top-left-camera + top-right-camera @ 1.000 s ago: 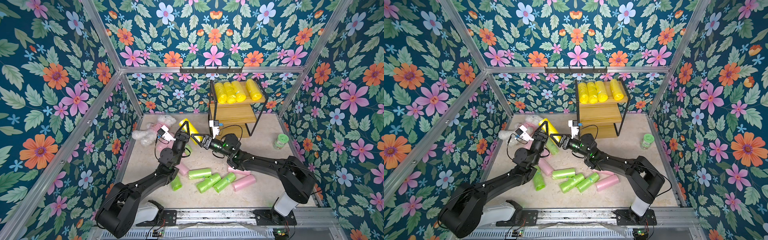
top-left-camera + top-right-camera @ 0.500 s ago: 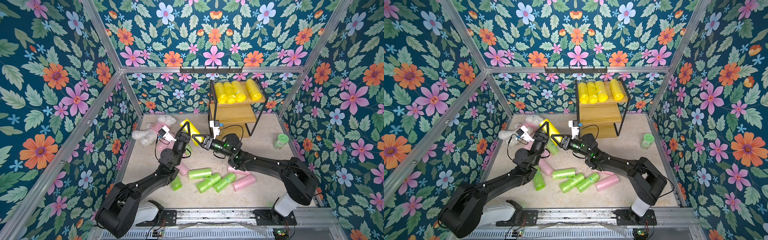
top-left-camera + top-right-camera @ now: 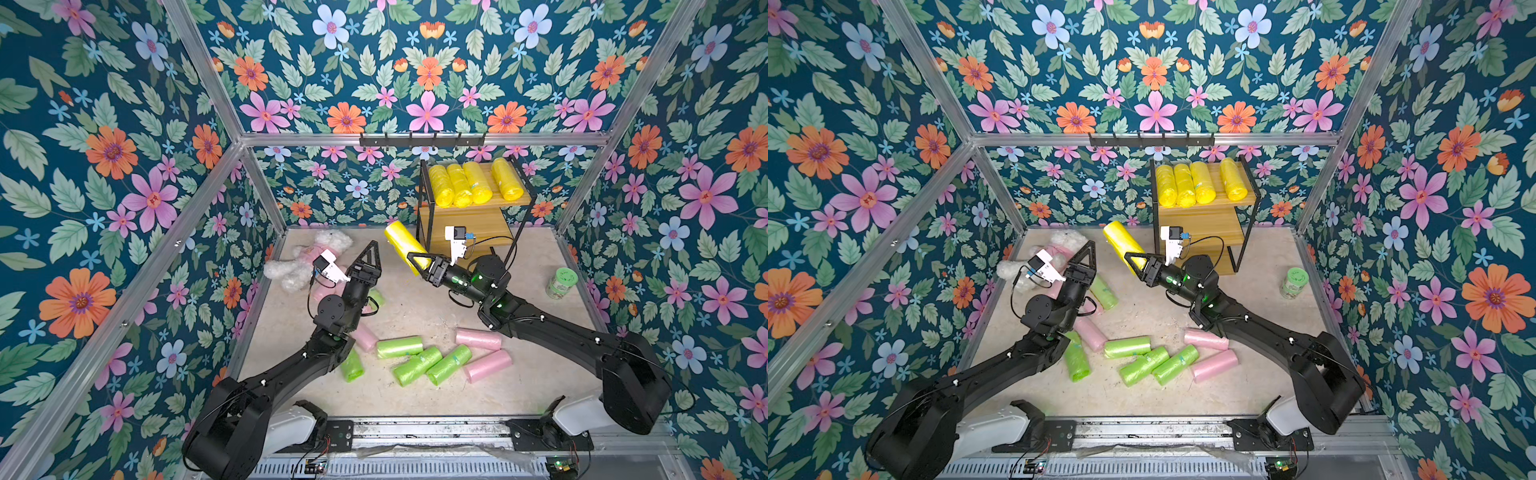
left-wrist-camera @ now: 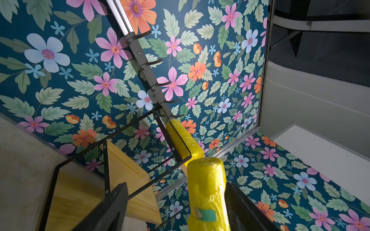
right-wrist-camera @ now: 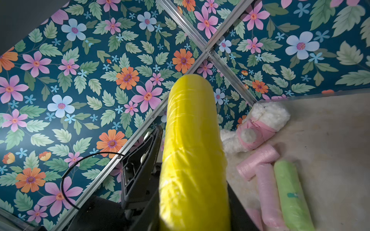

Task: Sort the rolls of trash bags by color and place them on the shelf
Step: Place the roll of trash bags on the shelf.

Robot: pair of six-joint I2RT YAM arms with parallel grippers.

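Floor, near: green rolls (image 3: 415, 361) and pink rolls (image 3: 486, 365), lying flat, axes mixed.
Mid: right gripper (image 3: 417, 262) clamped on the lower end of lone yellow roll (image 3: 401, 243), aloft, long axis slanting up toward the back wall. Left gripper (image 3: 372, 251) beside it, fingers spread, empty.
Far: shelf (image 3: 465, 220), top tier, four yellow rolls (image 3: 461, 185), axes front-to-back.

Papered on the left, far and right walls (image 3: 374, 62) in dark teal with green leaves and pink, orange and pale blue flowers. Framed at the corners and across the far wall by silver metal bars (image 3: 291, 139). Fitted on the far crossbar with a black hook rail (image 3: 422, 141). Laid below with a pale beige floor (image 3: 415, 307), mottled and flecked with dark specks. Edged along the near side by a grey metal strip (image 3: 415, 432). Lit evenly, with only soft shadows.
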